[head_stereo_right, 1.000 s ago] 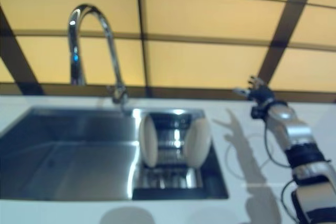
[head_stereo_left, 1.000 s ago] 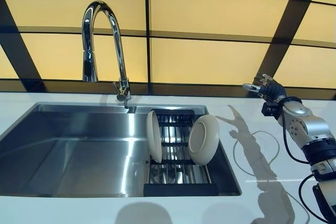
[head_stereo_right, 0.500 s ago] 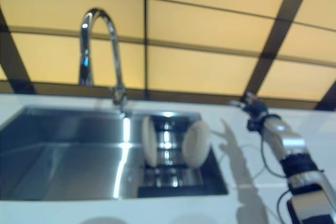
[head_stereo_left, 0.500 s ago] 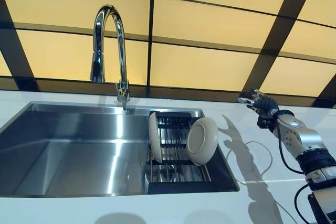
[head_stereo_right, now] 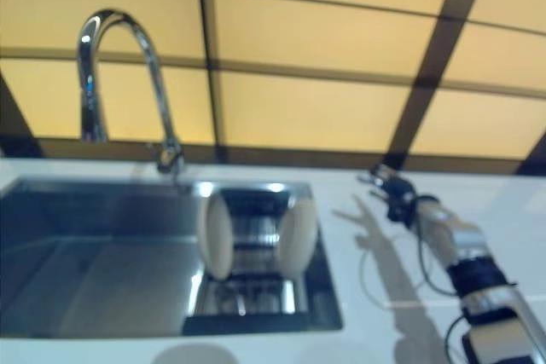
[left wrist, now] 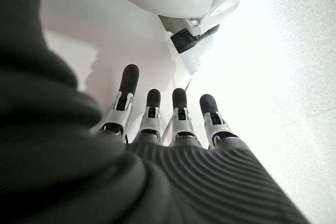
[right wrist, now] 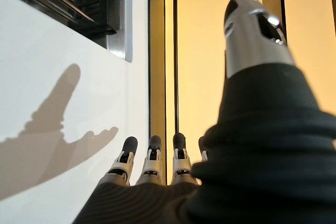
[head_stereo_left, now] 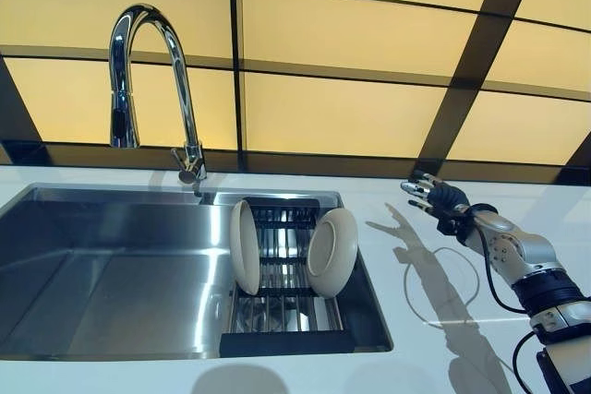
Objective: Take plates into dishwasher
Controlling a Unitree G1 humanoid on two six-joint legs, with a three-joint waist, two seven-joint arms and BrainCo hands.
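Observation:
Two cream plates stand on edge in the black rack [head_stereo_left: 282, 316] at the right end of the steel sink [head_stereo_left: 102, 274]: one plate [head_stereo_left: 244, 246] on the rack's left, the other plate [head_stereo_left: 332, 252] leaning on its right. My right hand [head_stereo_left: 434, 200] hovers above the white counter to the right of the sink, fingers straight and spread, empty. In its wrist view the right hand [right wrist: 152, 166] shows straight fingers over the counter. My left hand [left wrist: 168, 114] shows only in its own wrist view, fingers straight, holding nothing, away from the sink.
A tall chrome faucet [head_stereo_left: 152, 89] rises behind the sink. A yellow panelled wall [head_stereo_left: 351, 62] with dark strips backs the white counter [head_stereo_left: 443, 320], which extends right of the sink.
The camera has shifted, so the whole scene sits further left. My right hand has come lower and a little closer to the sink. The plates have not moved in the rack.

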